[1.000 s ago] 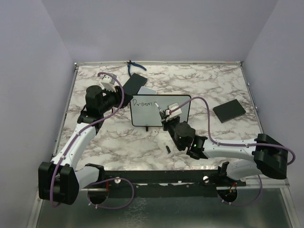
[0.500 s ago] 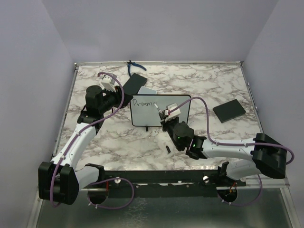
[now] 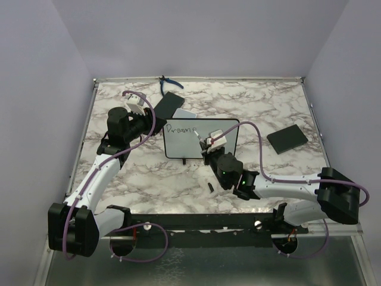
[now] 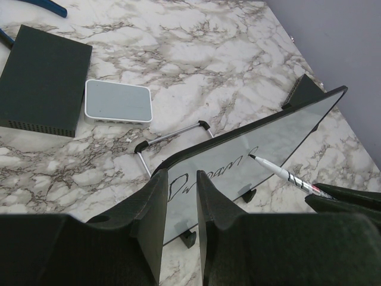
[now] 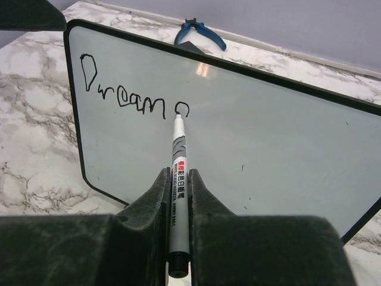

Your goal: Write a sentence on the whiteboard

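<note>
Two arms work here, the left arm (image 3: 98, 173) and the right arm (image 3: 286, 186), each ending in one tool. There is one whiteboard (image 3: 181, 146), one marker (image 5: 178, 161), two black flat rectangles (image 3: 168, 103) (image 3: 287, 139), one grey-white pad (image 3: 184, 113), one pair of blue-handled pliers (image 3: 166, 86) and one small dark cap (image 3: 210, 187).

The whiteboard stands on its two feet a little left of the tabletop's (image 3: 268, 104) middle, in the far half. Its long axis runs left to right, roughly parallel to the far edge, and its written face is turned toward the near edge. The left tool (image 4: 181, 179) is held by the board's left end, with nothing between its fingers. The right tool (image 5: 177, 176) is clamped on the marker, which points away from the wrist with its tip touching the board.

The sentence (image 5: 128, 95) is one line in the upper left of the face, reading "Dream" plus a small curl at the marker tip.

One rectangle lies behind the board near the far edge, with the pad just beside it. The other lies well apart toward the right edge. The pliers rest at the far edge, and the cap lies near the near edge.

The tabletop is white marble veined with grey, framed by a metal rim. Plain pale lilac walls (image 3: 196, 36) enclose it on three sides.
</note>
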Robot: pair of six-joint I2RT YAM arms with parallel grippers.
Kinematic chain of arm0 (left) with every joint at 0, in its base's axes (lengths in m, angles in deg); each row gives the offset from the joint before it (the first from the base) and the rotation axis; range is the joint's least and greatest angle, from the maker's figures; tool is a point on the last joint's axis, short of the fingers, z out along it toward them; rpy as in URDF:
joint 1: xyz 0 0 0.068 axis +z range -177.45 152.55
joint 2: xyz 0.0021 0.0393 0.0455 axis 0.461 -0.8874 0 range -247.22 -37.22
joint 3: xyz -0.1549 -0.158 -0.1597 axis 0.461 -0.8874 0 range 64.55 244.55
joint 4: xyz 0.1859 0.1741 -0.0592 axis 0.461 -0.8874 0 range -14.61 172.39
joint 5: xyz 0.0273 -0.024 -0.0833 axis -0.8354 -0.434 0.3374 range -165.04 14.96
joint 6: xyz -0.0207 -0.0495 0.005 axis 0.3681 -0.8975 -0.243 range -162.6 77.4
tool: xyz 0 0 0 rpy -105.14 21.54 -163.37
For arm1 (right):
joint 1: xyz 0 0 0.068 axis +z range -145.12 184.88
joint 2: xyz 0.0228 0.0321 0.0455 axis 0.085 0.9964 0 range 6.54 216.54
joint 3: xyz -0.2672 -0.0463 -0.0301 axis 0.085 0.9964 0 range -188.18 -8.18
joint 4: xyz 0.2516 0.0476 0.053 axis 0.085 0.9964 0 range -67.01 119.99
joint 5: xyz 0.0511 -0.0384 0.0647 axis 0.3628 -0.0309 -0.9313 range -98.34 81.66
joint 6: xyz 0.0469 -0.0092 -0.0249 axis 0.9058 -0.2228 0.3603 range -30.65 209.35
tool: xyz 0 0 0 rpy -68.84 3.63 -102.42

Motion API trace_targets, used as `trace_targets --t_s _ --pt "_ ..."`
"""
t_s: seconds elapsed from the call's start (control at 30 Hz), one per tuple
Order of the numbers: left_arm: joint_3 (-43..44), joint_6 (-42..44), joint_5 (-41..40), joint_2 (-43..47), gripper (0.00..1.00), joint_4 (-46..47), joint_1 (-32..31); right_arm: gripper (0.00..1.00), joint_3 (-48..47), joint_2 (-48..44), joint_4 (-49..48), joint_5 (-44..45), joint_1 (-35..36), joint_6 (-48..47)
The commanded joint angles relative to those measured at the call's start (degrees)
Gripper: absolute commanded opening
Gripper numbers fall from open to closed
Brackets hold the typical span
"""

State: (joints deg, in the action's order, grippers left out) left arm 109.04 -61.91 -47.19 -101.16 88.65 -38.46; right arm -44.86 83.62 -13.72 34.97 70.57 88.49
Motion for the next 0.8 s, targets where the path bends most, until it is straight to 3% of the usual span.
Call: trace_targets --t_s 0.0,0.77 --pt "-0.7 -0.2 0.8 1.3 0.27 0.4 -0.2 0.00 1.0 -1.5 1.8 3.5 0.2 0.7" --pt "-0.7 -0.3 0.8 1.3 0.27 0.5 -0.3 0.00 0.6 0.7 3.6 1.7 0.3 3.9"
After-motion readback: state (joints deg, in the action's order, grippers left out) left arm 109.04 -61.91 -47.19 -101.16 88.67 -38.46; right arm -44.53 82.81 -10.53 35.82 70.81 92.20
